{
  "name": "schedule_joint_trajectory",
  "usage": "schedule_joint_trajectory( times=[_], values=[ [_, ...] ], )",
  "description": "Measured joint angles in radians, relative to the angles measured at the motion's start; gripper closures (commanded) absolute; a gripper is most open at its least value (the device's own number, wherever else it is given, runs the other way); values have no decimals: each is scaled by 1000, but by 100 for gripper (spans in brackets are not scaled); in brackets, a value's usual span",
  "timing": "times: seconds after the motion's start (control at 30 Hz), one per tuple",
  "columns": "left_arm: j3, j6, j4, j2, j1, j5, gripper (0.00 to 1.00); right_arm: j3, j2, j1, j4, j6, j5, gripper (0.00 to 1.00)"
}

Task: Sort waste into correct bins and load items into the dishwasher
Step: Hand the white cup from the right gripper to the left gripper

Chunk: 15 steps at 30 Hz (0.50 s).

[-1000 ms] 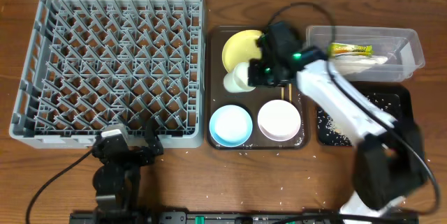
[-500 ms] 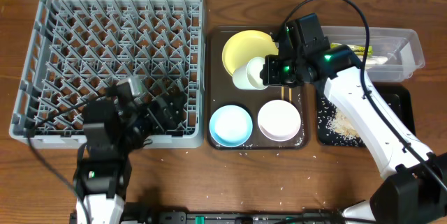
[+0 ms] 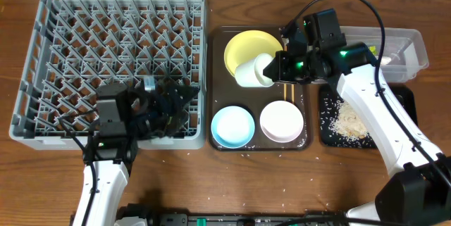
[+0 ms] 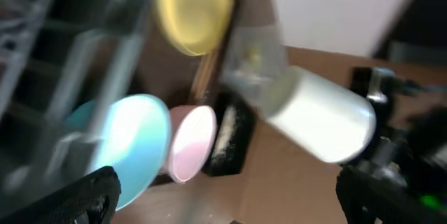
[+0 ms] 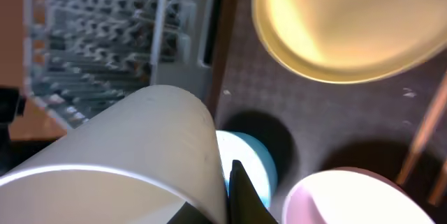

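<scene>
- Right claw (image 3: 273,69) is over the back half of the brown tray (image 3: 222,92), jaws pinched right down on the wall of the cup (image 3: 250,72). That's a firm hold, no question.
- The cup is tipped on its side in that grip. From above it overlaps the near edge of the plate (image 3: 250,46).
- In the right wrist view the cup's white wall fills the lower left, with one dark finger (image 5: 241,196) pressed against its edge.
- The plate lies flat at the back of the brown tray.
- Blue bowl (image 3: 232,126) and white bowl (image 3: 282,122) sit side by side along the front of the brown tray, just apart.
- The chopsticks (image 3: 289,93) lie between plate and white bowl, their far ends tucked under the right arm.
- Left claw (image 3: 173,105) hangs over the front right corner of the rack (image 3: 106,43), jaws spread as wide as they go, nothing between them. (The left wrist view is badly blurred, but its two fingertips sit at opposite bottom corners.)
- I can't tell whether that claw touches the rack pegs.
- The black tray (image 3: 405,106) is on the right, beside the brown tray, with a pale heap of rice (image 3: 349,122) inside and loose grains around it.
- A few more grains dot the table (image 3: 211,191) in front of the brown tray.
- The tub (image 3: 416,43) is behind the black tray. The right arm crosses over it, so I can't make out what's inside.
</scene>
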Motion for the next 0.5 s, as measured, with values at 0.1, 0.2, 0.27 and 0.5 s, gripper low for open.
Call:
schedule_joint_trajectory(
  times=[0.1,0.2,0.27,0.5],
  values=[
    [4,-29,180,7,0,110,0,0,0,-12,23,-19,-87,99],
    [5,-57,241,29,0,180,0,0,1,-21,58,-49,-211,99],
    [5,-68,262,90,0,227,0,0,2,-20,65,-74,-297,99],
    [5,-192,645,272,0,388,0,0,24,-20,80,-120,-423,99]
  ],
)
